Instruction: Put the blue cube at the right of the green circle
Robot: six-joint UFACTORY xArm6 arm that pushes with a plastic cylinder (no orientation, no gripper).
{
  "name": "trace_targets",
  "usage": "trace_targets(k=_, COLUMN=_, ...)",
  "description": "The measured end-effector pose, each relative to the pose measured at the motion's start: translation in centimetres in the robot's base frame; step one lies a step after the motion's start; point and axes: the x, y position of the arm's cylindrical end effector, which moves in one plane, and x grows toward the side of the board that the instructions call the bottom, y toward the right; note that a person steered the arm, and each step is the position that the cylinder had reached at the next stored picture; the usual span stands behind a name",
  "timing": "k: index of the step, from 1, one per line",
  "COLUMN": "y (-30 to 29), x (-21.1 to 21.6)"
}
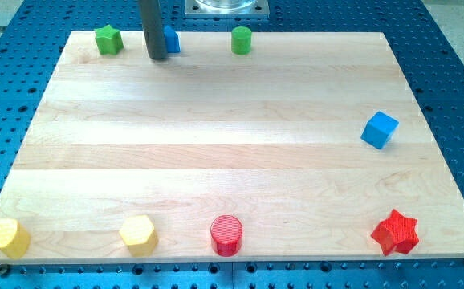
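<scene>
Tip [156, 58] hides a blue block [172, 39] between green star [108, 39] and green circle [242, 39].

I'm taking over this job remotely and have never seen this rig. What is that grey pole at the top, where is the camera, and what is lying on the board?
The grey pole is the arm's pushing rod; there is no gripper, so nothing is held. My tip slides on the wooden board and nudges blocks. There is one picture, looking down at the board from its near edge; the camera is fixed, not mounted on the arm.

Along the view's top: a green star, a blue block partly hidden behind the rod on the tip's right, and the green circle. At the view's right sits the blue cube, far from the tip. Along the bottom: two yellow blocks, a red cylinder and a red star.
</scene>
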Motion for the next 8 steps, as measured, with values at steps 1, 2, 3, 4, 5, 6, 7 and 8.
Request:
trace_targets(k=1, y=0.7, x=1.4)
trace_targets(k=2, y=8.3, x=7.5)
trace_targets(k=3, y=16.6, x=15.5)
trace_targets(k=4, y=25.0, x=23.0)
trace_targets(k=5, y=32.3, x=26.3)
trace_targets(k=6, y=32.8, x=20.8)
trace_targets(k=7, y=29.2, x=16.6)
trace_targets(k=8, y=28.7, x=20.3)
